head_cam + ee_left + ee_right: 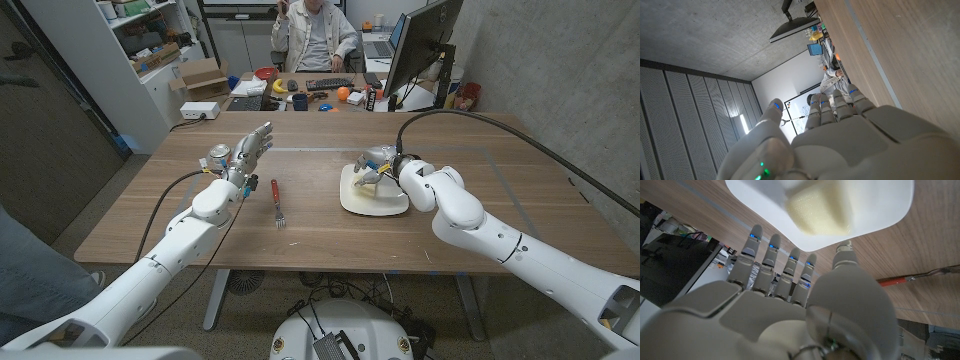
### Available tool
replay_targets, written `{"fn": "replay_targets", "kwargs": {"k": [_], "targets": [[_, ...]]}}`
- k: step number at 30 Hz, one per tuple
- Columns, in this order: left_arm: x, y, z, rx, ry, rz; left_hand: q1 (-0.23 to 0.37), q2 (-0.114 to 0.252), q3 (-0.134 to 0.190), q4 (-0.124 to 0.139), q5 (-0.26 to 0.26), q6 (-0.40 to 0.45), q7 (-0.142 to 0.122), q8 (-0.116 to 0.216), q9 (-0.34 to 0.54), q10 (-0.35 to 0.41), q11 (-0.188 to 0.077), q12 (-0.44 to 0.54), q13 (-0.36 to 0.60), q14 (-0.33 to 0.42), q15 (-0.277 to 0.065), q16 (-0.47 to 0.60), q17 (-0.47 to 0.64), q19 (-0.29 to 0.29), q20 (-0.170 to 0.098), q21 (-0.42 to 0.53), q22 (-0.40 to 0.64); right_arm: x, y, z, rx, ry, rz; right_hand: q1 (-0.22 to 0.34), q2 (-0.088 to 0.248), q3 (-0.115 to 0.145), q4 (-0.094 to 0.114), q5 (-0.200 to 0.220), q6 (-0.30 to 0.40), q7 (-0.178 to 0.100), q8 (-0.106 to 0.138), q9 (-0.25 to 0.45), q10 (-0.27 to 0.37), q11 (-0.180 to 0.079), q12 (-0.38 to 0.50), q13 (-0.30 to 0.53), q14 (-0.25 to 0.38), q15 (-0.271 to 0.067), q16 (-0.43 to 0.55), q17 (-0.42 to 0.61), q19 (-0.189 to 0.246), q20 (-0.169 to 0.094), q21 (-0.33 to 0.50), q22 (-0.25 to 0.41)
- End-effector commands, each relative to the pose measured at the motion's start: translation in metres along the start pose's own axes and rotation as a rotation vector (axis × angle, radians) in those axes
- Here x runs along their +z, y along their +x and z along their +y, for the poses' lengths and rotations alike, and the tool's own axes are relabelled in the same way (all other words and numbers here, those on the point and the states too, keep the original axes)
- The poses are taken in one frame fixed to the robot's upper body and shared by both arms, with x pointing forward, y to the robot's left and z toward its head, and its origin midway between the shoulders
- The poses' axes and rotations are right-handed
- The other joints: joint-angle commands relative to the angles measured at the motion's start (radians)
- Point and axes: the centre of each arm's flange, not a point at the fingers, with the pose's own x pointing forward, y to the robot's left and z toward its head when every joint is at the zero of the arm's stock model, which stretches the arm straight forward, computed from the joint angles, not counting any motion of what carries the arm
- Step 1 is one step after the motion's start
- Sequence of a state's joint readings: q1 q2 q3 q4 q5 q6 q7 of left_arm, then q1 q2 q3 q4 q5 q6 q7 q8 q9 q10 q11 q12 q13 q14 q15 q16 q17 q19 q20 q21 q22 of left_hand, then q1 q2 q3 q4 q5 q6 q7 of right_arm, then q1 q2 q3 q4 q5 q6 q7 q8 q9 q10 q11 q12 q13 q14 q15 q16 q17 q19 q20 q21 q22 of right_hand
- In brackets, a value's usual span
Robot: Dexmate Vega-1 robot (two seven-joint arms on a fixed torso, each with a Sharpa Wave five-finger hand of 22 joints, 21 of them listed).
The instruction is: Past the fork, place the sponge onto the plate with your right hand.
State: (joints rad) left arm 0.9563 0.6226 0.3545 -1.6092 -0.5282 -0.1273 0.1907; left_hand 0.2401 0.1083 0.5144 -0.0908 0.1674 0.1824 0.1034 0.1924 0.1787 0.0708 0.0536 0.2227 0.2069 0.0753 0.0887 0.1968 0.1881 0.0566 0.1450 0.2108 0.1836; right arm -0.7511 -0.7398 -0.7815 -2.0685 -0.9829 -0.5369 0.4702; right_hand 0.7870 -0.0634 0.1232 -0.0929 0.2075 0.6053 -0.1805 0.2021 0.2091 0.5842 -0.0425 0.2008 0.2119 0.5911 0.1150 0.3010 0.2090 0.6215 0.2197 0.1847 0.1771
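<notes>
The sponge [821, 208] lies on the plate [760, 210], just beyond the right hand's [385, 167] spread, empty fingers [771, 260].

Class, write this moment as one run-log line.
sponge: on plate | right robot hand: open, over plate | left robot hand: open, raised | fork: on table, between hands

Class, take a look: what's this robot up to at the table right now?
The sponge lies on the white plate. The right robot hand hovers over the plate with fingers spread, holding nothing. The red-handled fork lies on the table between the arms. The left robot hand is raised and open, beside a can.
</notes>
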Motion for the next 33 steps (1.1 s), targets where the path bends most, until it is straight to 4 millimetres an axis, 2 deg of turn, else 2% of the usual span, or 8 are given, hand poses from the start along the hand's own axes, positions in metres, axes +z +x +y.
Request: {"fn": "replay_targets", "kwargs": {"k": [1, 12, 21, 25, 26, 28, 31, 33], "targets": [[-0.001, -0.001, 0.001, 0.006, 0.001, 0.007, 0.003, 0.009, 0.005, -0.002, 0.008, 0.011, -0.001, 0.002, 0.006, 0.008, -0.005, 0.002, 0.005, 0.005, -0.001, -0.001, 0.003, 0.002, 0.005, -0.002, 0.002, 0.000, 0.001, -0.002, 0.022, 0.005, 0.013, -0.026, -0.010, -0.017, 0.006, 0.020, -0.034, 0.007, -0.013, -0.001, -0.044, 0.014, -0.012, 0.001, -0.038, 0.022, -0.024, -0.002, -0.024, 0.000, -0.001, 0.001], [0.001, 0.000, 0.003, 0.004, 0.007, 0.012, 0.002, 0.010, 0.006, -0.001, 0.008, 0.015, -0.001, 0.003, 0.006, 0.011, -0.004, 0.003, 0.005, 0.008, 0.000, 0.000, 0.003, 0.004, 0.006, -0.002, 0.002, -0.006, -0.005, -0.009, -0.007, 0.027, 0.011, -0.043, -0.020, -0.031, 0.013, 0.035, -0.086, 0.008, -0.023, -0.002, -0.078, 0.030, -0.015, 0.000, -0.064, 0.048, -0.044, -0.004, -0.041, 0.000, 0.000, 0.001], [0.019, -0.006, 0.002, -0.014, 0.006, -0.038, 0.003, 0.012, 0.008, -0.001, 0.008, 0.016, 0.000, 0.003, 0.006, 0.013, -0.001, 0.003, 0.005, 0.009, 0.001, 0.000, 0.003, 0.004, 0.007, -0.002, 0.002, -0.012, -0.044, -0.046, -0.187, 0.075, 0.012, -0.048, -0.013, -0.033, 0.017, 0.041, -0.088, 0.008, -0.018, -0.003, -0.065, 0.029, -0.006, -0.001, -0.058, 0.033, -0.043, -0.002, -0.045, 0.000, 0.001, 0.001], [0.031, -0.011, 0.002, -0.015, 0.065, -0.070, 0.006, 0.018, 0.012, -0.001, 0.009, 0.016, 0.002, 0.003, 0.006, 0.015, 0.003, 0.004, 0.005, 0.011, 0.003, 0.000, 0.003, 0.006, 0.009, -0.001, 0.002, -0.021, -0.067, -0.058, -0.340, 0.234, -0.035, -0.052, -0.005, -0.032, 0.021, 0.045, -0.087, 0.011, -0.015, -0.003, -0.060, 0.029, -0.003, -0.001, -0.051, 0.023, -0.041, -0.001, -0.044, -0.001, 0.003, 0.002], [0.032, -0.012, 0.002, -0.017, 0.073, -0.078, 0.006, 0.020, 0.013, -0.001, 0.009, 0.016, 0.003, 0.003, 0.006, 0.015, 0.004, 0.004, 0.005, 0.011, 0.004, 0.001, 0.003, 0.006, 0.009, -0.001, 0.002, -0.023, -0.070, -0.059, -0.376, 0.284, -0.061, -0.064, -0.003, -0.037, 0.028, 0.048, -0.090, 0.011, -0.012, -0.004, -0.050, 0.039, 0.002, -0.002, -0.014, 0.001, -0.029, -0.001, -0.029, -0.004, 0.012, 0.003], [0.033, -0.012, 0.003, -0.008, 0.095, -0.092, 0.007, 0.021, 0.014, -0.001, 0.010, 0.016, 0.003, 0.002, 0.006, 0.016, 0.004, 0.004, 0.005, 0.012, 0.005, 0.001, 0.002, 0.006, 0.010, -0.001, 0.002, -0.025, -0.077, -0.062, -0.437, 0.374, -0.112, -0.070, -0.003, -0.042, 0.031, 0.052, -0.075, 0.012, -0.004, -0.005, -0.039, 0.040, 0.007, -0.003, 0.024, -0.009, -0.019, -0.002, -0.004, -0.008, 0.022, 0.004], [0.030, -0.011, 0.004, -0.023, 0.065, -0.098, 0.009, 0.024, 0.016, -0.001, 0.010, 0.015, 0.004, 0.002, 0.006, 0.016, 0.005, 0.004, 0.005, 0.013, 0.006, 0.001, 0.002, 0.007, 0.009, -0.001, 0.002, -0.030, -0.078, -0.064, -0.467, 0.481, -0.168, -0.085, -0.007, -0.051, 0.037, 0.052, -0.074, 0.012, -0.003, -0.005, -0.035, 0.043, 0.007, -0.004, 0.023, -0.004, -0.024, -0.003, 0.021, -0.011, 0.031, 0.004], [0.031, -0.012, 0.004, -0.028, 0.080, -0.101, 0.010, 0.025, 0.017, -0.001, 0.011, 0.014, 0.004, 0.001, 0.006, 0.016, 0.004, 0.004, 0.005, 0.013, 0.006, 0.000, 0.002, 0.007, 0.009, -0.001, 0.002, -0.041, -0.073, -0.061, -0.500, 0.637, -0.272, -0.102, -0.005, -0.059, 0.046, 0.053, -0.084, 0.015, -0.005, -0.006, -0.049, 0.050, 0.002, -0.005, -0.016, 0.007, -0.045, -0.003, 0.046, -0.007, 0.036, 0.003]]}}
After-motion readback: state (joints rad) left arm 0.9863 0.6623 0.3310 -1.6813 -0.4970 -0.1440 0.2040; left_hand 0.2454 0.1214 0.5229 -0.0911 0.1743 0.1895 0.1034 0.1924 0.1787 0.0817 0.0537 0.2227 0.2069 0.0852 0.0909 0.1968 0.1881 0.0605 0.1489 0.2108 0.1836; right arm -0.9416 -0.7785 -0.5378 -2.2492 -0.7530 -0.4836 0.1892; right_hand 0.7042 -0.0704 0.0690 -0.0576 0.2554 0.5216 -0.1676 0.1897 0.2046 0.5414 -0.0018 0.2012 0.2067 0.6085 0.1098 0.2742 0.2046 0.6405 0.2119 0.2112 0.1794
